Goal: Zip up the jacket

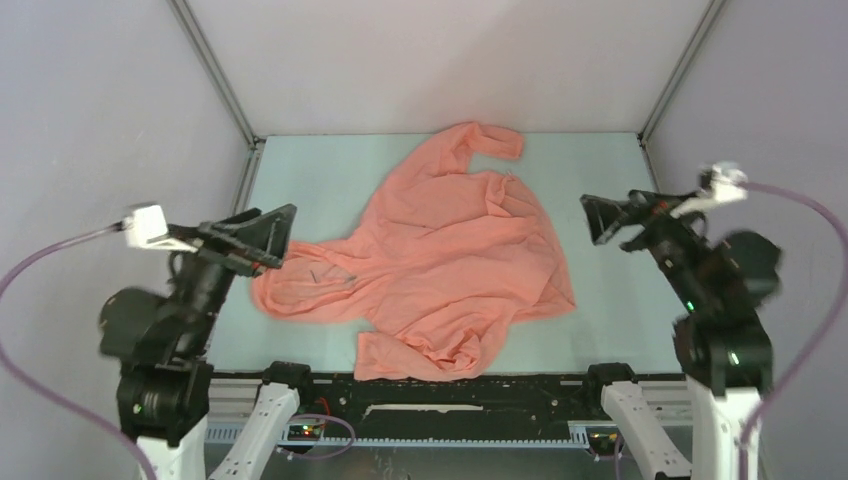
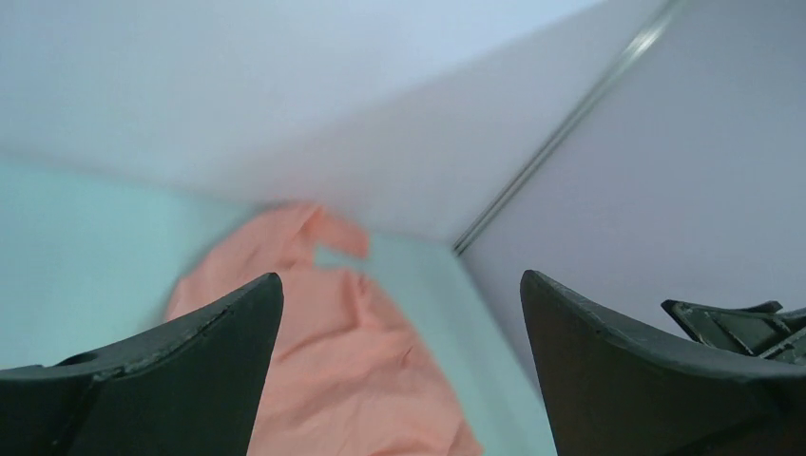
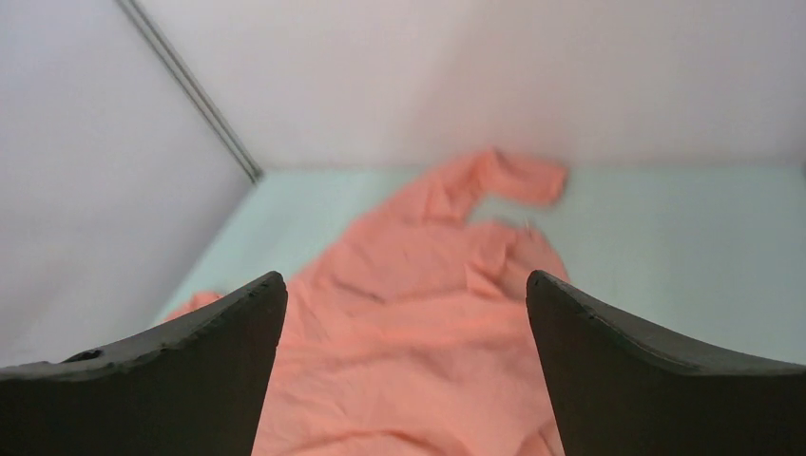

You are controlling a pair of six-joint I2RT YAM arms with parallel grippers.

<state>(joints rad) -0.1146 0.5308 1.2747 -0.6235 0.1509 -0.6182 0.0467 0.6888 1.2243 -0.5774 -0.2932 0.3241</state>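
Well, both claws, left gripper (image 1: 283,236) and right gripper (image 1: 594,219), gaped wide and empty, the jacket (image 1: 450,260) sprawled between them, seemingly untouched.

Bare table (image 1: 320,180) on both sides of the sprawled jacket (image 1: 450,260); enclosure walls (image 1: 110,110) close around.

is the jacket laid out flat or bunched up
Laid out fairly flat. The jacket lies spread out on the table, with folds and wrinkles across it and one sleeve bent at the far end. Whether it is zipped cannot be told.
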